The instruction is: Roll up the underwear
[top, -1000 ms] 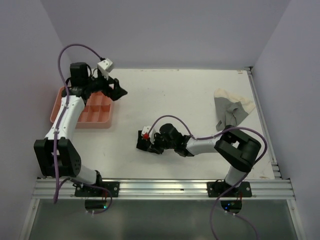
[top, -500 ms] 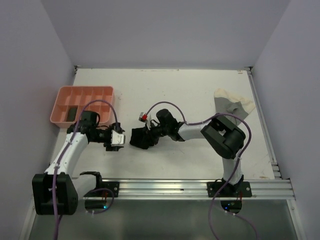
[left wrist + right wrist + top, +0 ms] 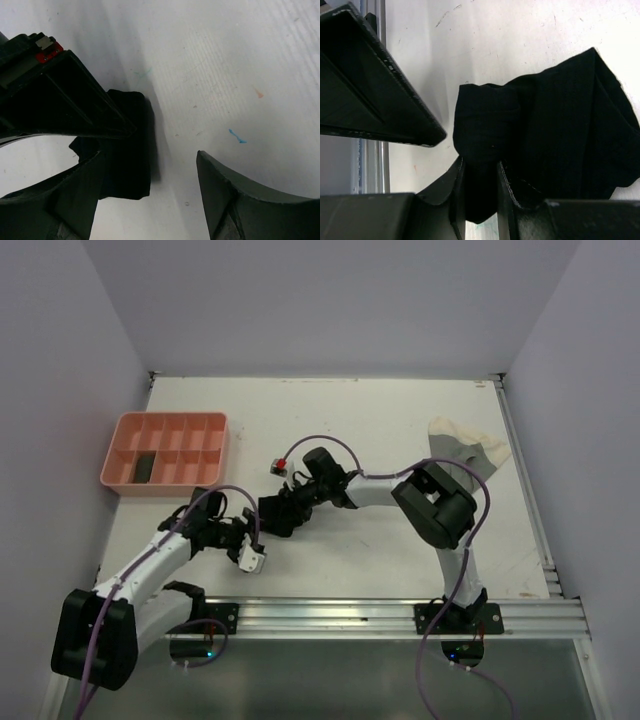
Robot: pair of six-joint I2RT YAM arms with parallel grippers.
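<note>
Right tool [image 3: 479,192] pinches a crumpled black underwear [image 3: 555,130] on the table [image 3: 350,420]; left tool [image 3: 150,165] stands open just beside it.

The right tool's fingers are closed on a fold at one edge of the black garment, which lies bunched rather than flat or rolled, near the middle of the table towards the front. The left tool holds nothing; its fingers are spread and low over the table, with the cloth close to one fingertip. One black roll [image 3: 144,466] sits in a compartment of the pink tray [image 3: 165,416], and the cream underwear [image 3: 465,455] lies well apart at the right. The step looks like shaping this piece into a roll. Next, the left tool likely needs to catch the free edge so the cloth can be turned tight.
</note>
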